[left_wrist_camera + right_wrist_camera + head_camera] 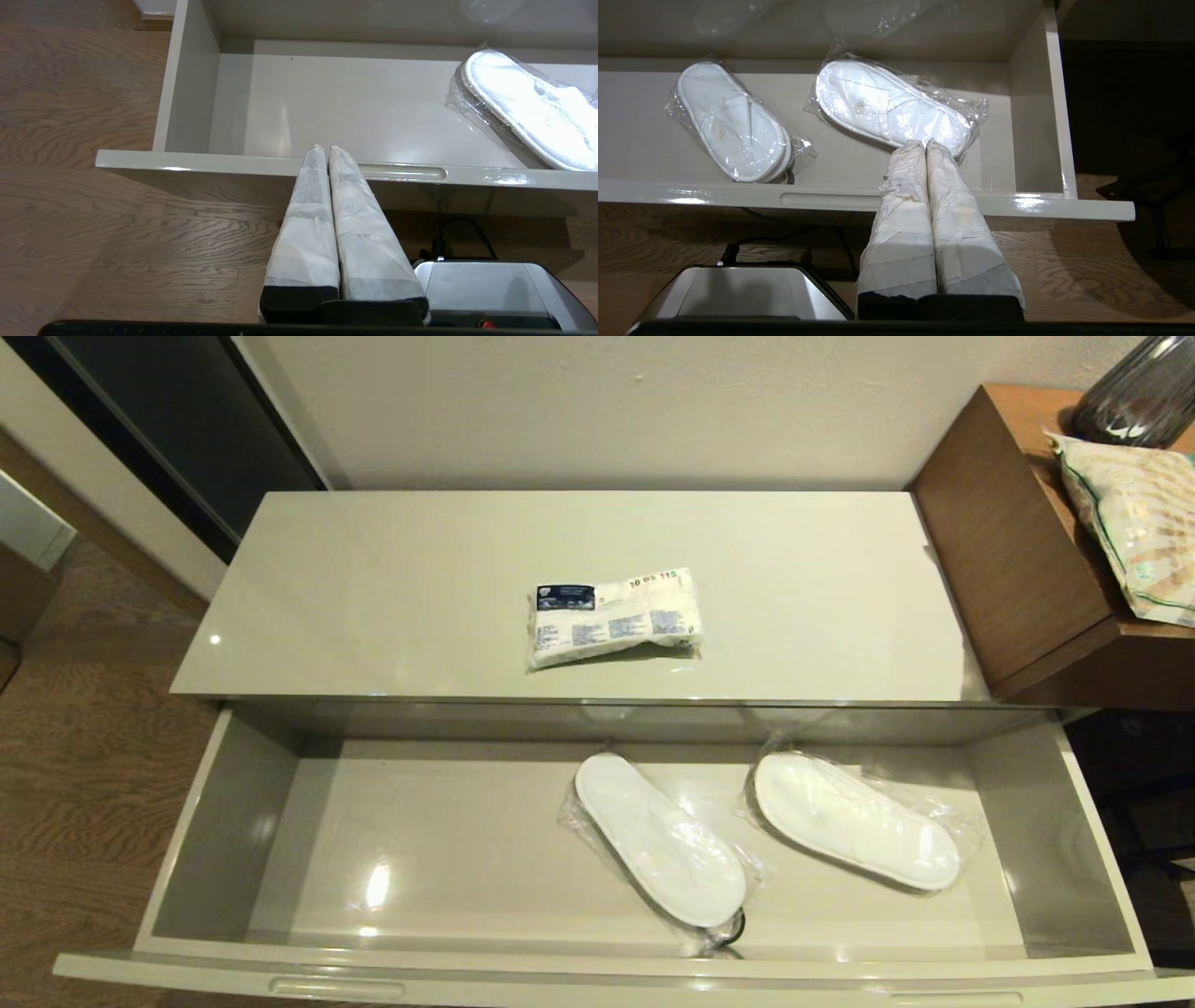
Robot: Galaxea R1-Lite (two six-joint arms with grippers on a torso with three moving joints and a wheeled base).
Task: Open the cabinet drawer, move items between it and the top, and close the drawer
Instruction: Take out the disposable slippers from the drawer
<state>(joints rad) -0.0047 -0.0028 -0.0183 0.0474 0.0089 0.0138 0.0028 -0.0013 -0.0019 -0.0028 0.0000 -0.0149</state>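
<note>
The wide cream drawer (224, 803) stands pulled fully out. Two plastic-wrapped white slippers lie inside it, one near the middle (658, 840) and one further right (854, 819). The white packet with a dark blue label (613, 614) rests on the glossy cabinet top (373, 588). Neither arm shows in the head view. My left gripper (325, 148) is shut and empty, held in front of the drawer's front edge by its left slot handle (402, 171). My right gripper (924, 143) is shut and empty too, tips over the front edge before the right slipper (887, 105).
A taller brown wooden unit (1008, 541) stands at the right, carrying a green-striped beige bag (1134, 523) and a dark glass vase (1139, 392). Wooden floor (84, 756) lies to the left. The robot's grey base (486, 294) sits below the drawer front.
</note>
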